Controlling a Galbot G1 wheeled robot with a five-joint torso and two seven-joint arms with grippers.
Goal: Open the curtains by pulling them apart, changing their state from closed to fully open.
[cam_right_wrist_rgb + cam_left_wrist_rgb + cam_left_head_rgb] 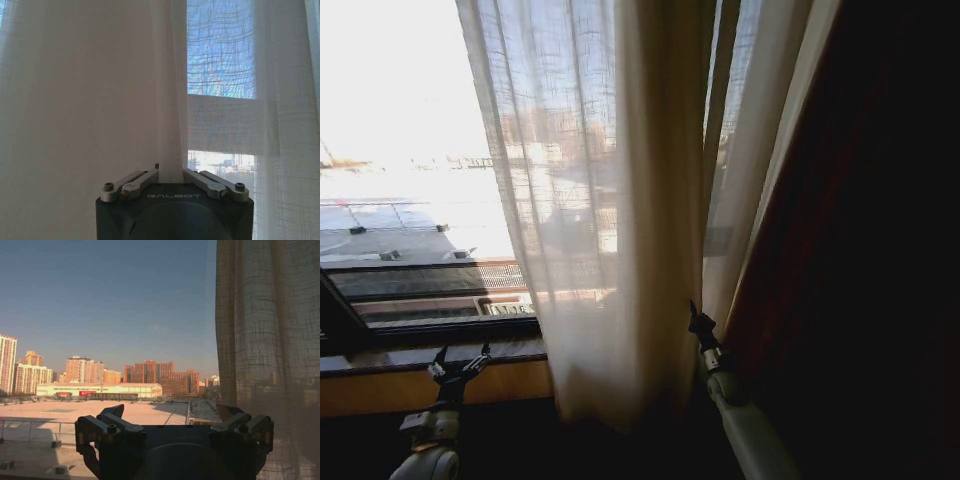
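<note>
The sheer cream curtains (610, 220) hang bunched in the middle of the window, and a second panel (745, 170) hangs to their right. My right gripper (698, 325) is low at the gap between the two panels. In the right wrist view it (171, 176) is shut on a narrow vertical fold of the curtains (170, 100). My left gripper (460, 365) stands open in front of the window sill, left of the fabric and apart from it. The left wrist view shows its spread fingers (172, 415) empty, with the curtains' edge (265, 340) off to one side.
A heavy dark brown drape (860, 250) covers the right side. The bare window glass (400, 150) takes up the left, above a dark frame and a wooden sill (380, 385). Rooftops and city buildings (100, 380) lie outside.
</note>
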